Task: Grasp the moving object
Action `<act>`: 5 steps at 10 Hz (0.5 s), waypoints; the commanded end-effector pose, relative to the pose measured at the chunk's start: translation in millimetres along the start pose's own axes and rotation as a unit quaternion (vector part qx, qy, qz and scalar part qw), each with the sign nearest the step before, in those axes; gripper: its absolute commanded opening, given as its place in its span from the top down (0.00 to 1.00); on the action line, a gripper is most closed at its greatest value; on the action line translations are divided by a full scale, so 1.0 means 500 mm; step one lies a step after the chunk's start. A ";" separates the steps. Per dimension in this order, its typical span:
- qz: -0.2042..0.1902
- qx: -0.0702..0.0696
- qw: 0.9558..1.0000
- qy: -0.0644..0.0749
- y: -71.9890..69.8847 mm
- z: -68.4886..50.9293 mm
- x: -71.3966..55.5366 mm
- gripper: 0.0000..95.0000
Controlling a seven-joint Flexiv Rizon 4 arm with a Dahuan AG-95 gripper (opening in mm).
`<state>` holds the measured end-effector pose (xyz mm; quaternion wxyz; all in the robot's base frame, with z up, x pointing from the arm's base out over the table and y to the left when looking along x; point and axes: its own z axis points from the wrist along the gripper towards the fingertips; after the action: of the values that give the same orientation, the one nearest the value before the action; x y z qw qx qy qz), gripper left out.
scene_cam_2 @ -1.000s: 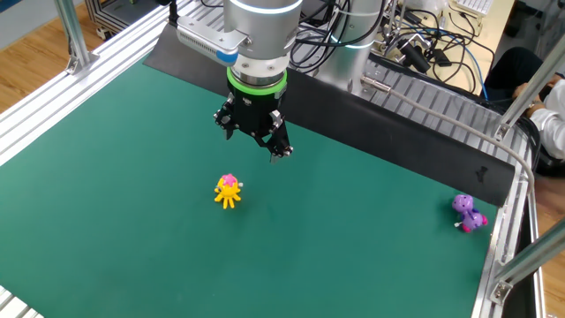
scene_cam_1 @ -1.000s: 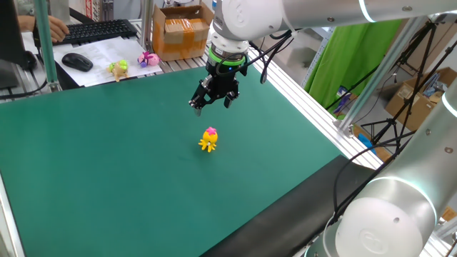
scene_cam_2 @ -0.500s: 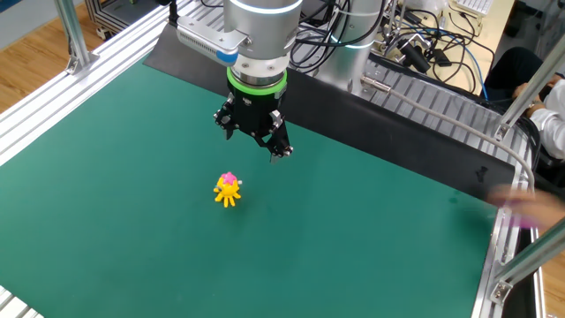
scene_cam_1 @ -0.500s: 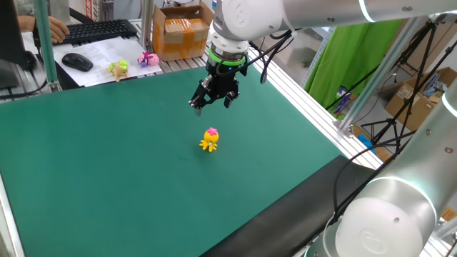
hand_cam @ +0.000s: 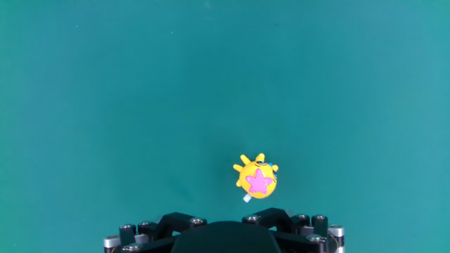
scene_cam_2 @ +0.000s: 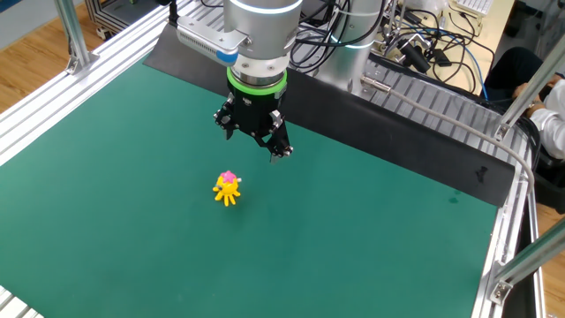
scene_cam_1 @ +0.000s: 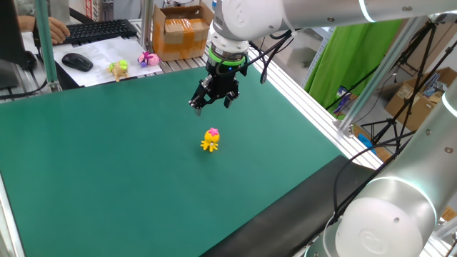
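Soft plush toy [hand_cam: 257,181] on matt green mat [scene_cam_1: 107,164].

Toy on the mat, gripper above and apart

The octopus toy [scene_cam_1: 209,140] stands on the mat [scene_cam_1: 107,164] near its middle. The gripper [scene_cam_1: 212,100] hangs above the mat, not touching the toy; in the hand view the toy [hand_cam: 256,180] lies just ahead of the gripper body. Past the mat's far edge, on papers [scene_cam_1: 107,53], sit two small toy figures [scene_cam_1: 118,68] [scene_cam_1: 149,58] side by side, right of a mouse [scene_cam_1: 77,62], with a keyboard [scene_cam_1: 96,31] and a cardboard box [scene_cam_1: 182,30] behind
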<state>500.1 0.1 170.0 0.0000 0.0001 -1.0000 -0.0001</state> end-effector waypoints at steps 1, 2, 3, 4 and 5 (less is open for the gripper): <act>0.071 -0.028 0.997 0.009 0.000 0.000 0.000 1.00; 0.071 -0.028 0.997 0.009 0.000 0.000 0.000 1.00; 0.070 -0.029 0.997 0.008 0.003 0.008 0.016 1.00; 0.070 -0.029 0.997 0.006 0.005 0.013 0.029 1.00; 0.066 -0.028 0.997 0.005 0.007 0.016 0.037 1.00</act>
<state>484.7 2.7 163.3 0.0043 -0.0549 -0.9982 -0.0234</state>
